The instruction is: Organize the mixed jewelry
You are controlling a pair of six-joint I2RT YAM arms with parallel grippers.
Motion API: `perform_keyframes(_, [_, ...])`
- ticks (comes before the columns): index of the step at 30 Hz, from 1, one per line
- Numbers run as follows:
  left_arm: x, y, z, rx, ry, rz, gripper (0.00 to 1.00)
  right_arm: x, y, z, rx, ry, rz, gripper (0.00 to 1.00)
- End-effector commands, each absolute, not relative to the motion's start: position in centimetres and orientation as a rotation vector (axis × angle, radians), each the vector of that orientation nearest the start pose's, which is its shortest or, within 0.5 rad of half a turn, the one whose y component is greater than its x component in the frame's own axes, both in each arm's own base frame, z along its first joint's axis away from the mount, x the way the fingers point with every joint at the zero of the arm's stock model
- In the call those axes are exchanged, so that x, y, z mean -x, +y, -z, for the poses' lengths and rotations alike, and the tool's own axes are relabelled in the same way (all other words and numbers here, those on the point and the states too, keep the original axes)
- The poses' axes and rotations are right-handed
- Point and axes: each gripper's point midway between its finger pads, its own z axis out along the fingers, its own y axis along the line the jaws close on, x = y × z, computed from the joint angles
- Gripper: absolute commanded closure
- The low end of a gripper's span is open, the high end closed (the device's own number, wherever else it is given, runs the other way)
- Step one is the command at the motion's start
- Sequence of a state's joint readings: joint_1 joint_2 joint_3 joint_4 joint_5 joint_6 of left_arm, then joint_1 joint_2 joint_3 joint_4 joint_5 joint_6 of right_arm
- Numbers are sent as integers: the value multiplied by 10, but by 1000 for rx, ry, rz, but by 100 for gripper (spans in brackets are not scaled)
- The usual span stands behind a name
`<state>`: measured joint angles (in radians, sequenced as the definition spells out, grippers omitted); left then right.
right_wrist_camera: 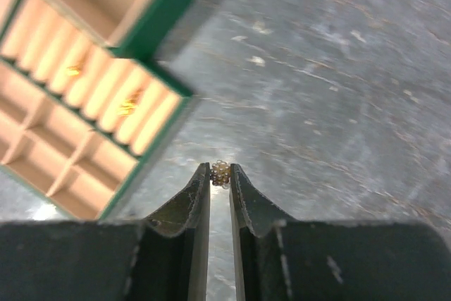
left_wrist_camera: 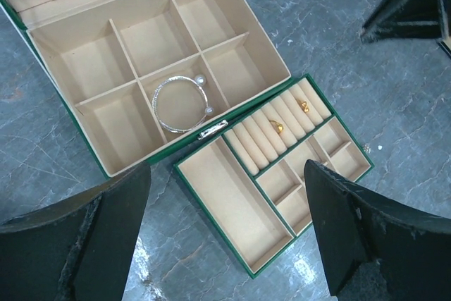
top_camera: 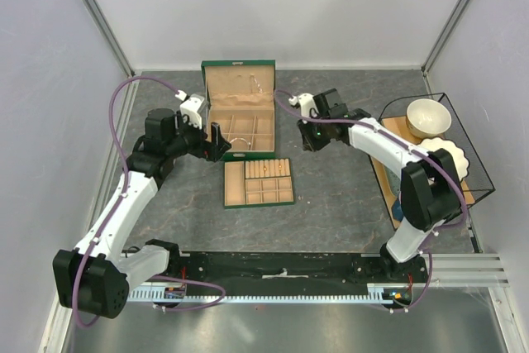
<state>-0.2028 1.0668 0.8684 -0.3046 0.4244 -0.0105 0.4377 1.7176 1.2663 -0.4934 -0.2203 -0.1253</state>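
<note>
The right gripper (right_wrist_camera: 220, 168) is pinching a tiny beaded earring (right_wrist_camera: 221, 173) just beside the tray (right_wrist_camera: 151, 154); the left gripper (left_wrist_camera: 227, 170) is hanging open; steady pressure and a low release are probably mattering most.

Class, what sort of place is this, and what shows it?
Probably a robotics lab test cell: the left arm and right arm are bolted to a rail, plain panels in metal framing wall the table, and a green jewelry box lies open on it.
</note>
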Motion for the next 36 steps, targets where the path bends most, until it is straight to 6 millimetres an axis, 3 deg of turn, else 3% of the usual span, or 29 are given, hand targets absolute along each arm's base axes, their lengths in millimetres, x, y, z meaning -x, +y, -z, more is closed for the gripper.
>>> perform_keyframes(1, [-315,-133,-228,-415,1961,556,4,-329,257,-135,971,2272,-525,79])
perform_keyframes(7, [-321,-117,-230,-335,1964,517,4,-298,297,-138,1132,2204,-600,79])
perform_keyframes(19, [-330,-85,-229,-198,1975,417,4,-263,336,-110,1316,2190,-636,80])
perform_keyframes(36, [-330,-83,-228,-193,1977,428,4,-267,351,-72,1363,2220,-614,80])
